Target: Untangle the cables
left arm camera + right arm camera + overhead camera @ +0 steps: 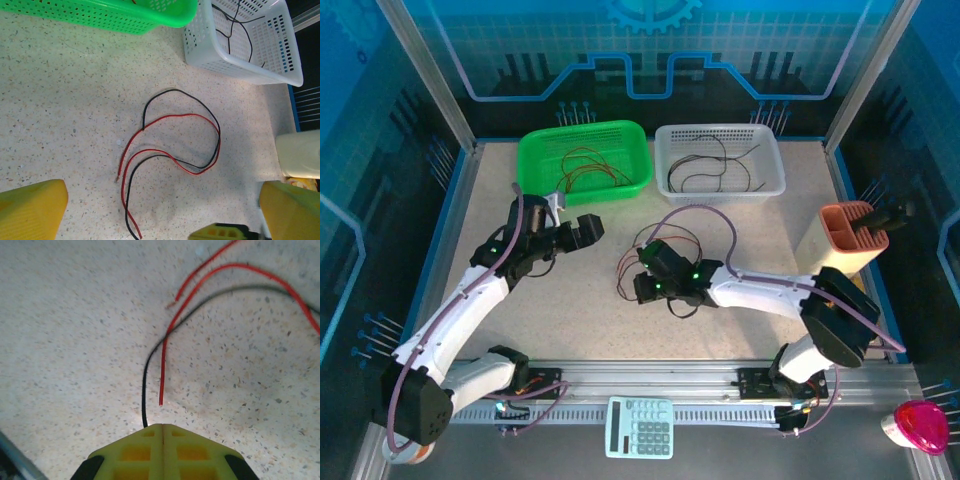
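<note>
Two thin cables, one red [170, 116] and one black [175, 91], lie looped and crossing on the speckled table [570, 310], in the middle of it [642, 238]. My right gripper [638, 285] is down at their near ends. Its yellow jaws are pressed together [163, 429], and the black cable [145, 390] runs in under the tip just left of the seam. The red cable's end [161, 401] lies free just ahead of the tip. My left gripper [592, 230] hovers left of the cables, its fingers [32, 210] spread wide with nothing between them [160, 215].
A green basket [535, 165] at the back holds thin red and dark wires. The white basket [770, 160] beside it holds black ones. A tan holder [850, 235] stands at the right. A calculator [640, 427] and a pink object [920, 425] lie at the near edge.
</note>
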Robot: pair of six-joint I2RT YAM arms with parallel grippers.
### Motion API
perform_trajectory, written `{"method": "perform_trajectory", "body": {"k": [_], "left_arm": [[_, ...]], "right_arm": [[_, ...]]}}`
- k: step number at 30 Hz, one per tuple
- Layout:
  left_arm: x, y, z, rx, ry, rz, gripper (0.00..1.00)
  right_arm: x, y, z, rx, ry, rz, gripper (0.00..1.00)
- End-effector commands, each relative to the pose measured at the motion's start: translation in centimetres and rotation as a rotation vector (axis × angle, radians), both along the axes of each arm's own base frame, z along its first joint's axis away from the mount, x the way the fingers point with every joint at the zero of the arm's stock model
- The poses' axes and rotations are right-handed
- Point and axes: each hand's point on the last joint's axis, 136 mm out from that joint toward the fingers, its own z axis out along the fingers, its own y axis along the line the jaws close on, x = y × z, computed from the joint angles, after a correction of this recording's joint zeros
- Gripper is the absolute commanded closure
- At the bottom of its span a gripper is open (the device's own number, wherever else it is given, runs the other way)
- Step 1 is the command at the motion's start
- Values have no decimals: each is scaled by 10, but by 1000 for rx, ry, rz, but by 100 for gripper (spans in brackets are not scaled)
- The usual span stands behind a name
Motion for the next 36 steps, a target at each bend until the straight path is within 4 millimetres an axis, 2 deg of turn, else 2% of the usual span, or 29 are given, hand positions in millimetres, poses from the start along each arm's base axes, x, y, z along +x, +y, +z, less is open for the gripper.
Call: {"method": "perform_trajectory", "body": {"k": [1,5,9,12,15,18,23,29,36], "left_arm": [[-6,-9,-1,-28,-3,-43,1],[-10,-23,0,-61,-17,-122,1],[-19,-42,7,-103,-104,-238,2],[-26,-50,14,-128,-181,-297,5],[-33,-59,23,-154,-264,-353,5],[-39,-69,31,-148,-330,-405,6],[-38,-87,37,-119,-400,-468,6],[-31,-113,31,-77,-411,-542,15],[-32,-140,25,-68,-421,-599,20]], "right_arm": [[6,1,41,17,-81,21,100],[24,-1,91,68,-163,22,100],[43,-6,143,146,-226,18,100],[54,-14,173,189,-260,8,100],[61,-21,192,220,-280,0,100],[65,-26,202,230,-290,-2,100],[65,-31,203,242,-284,-6,100],[64,-32,203,256,-279,-12,100],[65,-32,206,265,-279,-15,100]]}}
